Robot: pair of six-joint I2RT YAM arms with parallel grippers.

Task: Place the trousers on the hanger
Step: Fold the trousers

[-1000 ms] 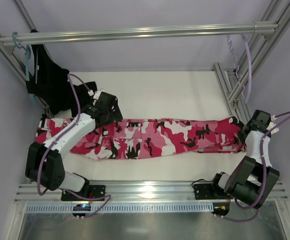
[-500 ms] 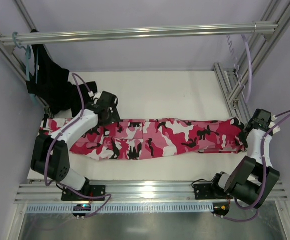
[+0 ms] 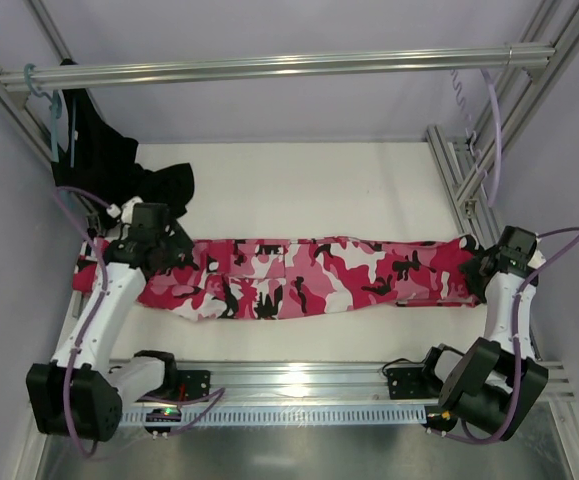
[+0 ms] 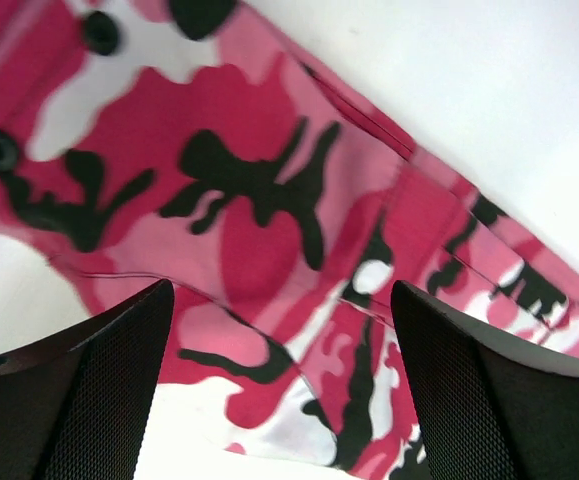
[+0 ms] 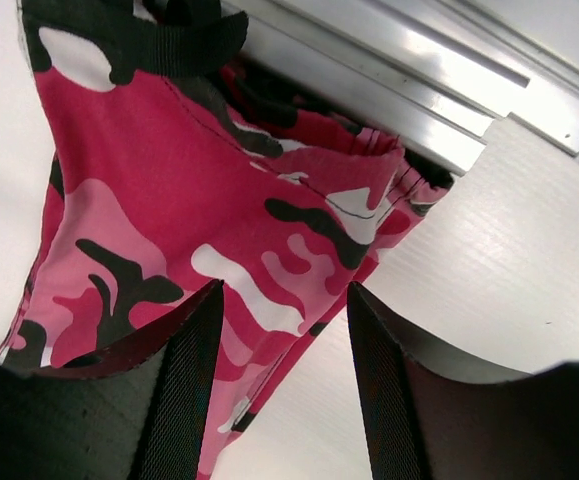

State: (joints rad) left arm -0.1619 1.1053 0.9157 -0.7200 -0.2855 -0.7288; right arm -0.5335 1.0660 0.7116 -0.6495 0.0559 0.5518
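Left gripper (image 4: 281,330): fingers apart, nothing held, poised over the left end of the trousers (image 3: 299,275).
Trousers: flat on the table (image 3: 319,190), long axis left to right, spanning both arms.
Right gripper (image 5: 284,320): fingers apart over the right end.
Hanger (image 3: 497,120): hung at the left end of the rail (image 3: 269,68), nearer the left arm.

Light is bright and diffuse in all 3 views, leaving a thin soft shadow below the trousers (image 3: 319,275) on the white table (image 3: 319,190). In the top view, glare flares on the aluminium rail (image 3: 299,377) at bottom centre. The left wrist view is slightly soft, the left fingers (image 4: 79,390) dark in its lower corners. At upper right of the right wrist view the frame bar (image 5: 389,90) gleams; the right fingers (image 5: 179,395) blur.
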